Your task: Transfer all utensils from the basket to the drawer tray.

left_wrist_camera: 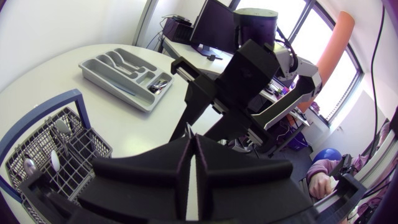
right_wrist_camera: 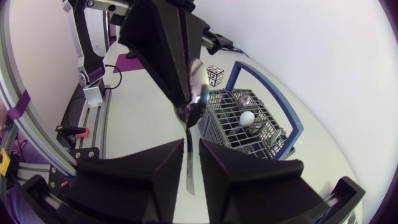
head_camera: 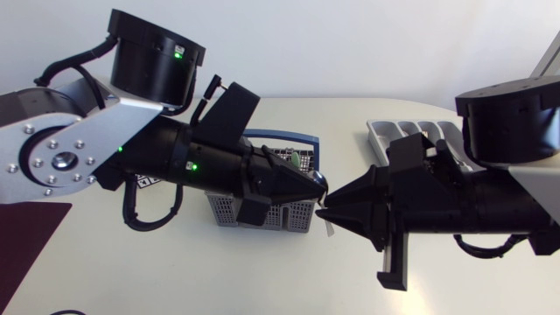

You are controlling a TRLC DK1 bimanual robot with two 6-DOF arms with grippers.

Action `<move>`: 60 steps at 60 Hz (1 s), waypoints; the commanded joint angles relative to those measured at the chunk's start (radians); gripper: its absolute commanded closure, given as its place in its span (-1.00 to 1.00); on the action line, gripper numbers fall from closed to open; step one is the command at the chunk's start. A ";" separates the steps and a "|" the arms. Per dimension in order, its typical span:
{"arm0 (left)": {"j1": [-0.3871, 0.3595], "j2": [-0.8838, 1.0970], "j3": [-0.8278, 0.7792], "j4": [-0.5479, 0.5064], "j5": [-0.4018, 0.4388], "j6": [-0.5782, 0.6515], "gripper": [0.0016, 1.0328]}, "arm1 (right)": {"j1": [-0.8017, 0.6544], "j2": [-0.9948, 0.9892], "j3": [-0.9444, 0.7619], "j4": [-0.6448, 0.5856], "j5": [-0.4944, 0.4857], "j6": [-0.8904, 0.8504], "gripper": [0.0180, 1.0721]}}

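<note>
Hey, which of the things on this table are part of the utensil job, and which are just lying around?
Part of the job: basket; spoons left in it; spoon held by the left tool, its handle between the right tool fingers; drawer tray.
Lying about: marker cube; dark purple mat.

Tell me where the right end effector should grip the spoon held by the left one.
Grip the handle's bare lower stretch. The left end effector pinches the spoon at its bowl end, so the handle hangs free between the right end effector's open fingers. Probably close from both sides there.
</note>
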 commanded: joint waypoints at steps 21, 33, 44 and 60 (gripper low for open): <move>-0.001 0.005 0.067 0.001 0.011 -0.024 -0.05 | 0.019 0.010 -0.040 -0.005 -0.007 0.027 0.89; 0.045 0.002 0.112 0.007 -0.031 -0.039 -0.34 | -0.024 -0.001 -0.059 -0.031 0.007 0.009 0.89; 0.144 0.044 0.138 0.004 -0.164 -0.036 -0.34 | -0.216 -0.025 -0.074 -0.091 0.014 -0.093 0.89; 0.159 0.110 0.093 -0.030 -0.378 0.057 -0.33 | -0.641 -0.013 -0.108 -0.114 0.004 -0.375 0.89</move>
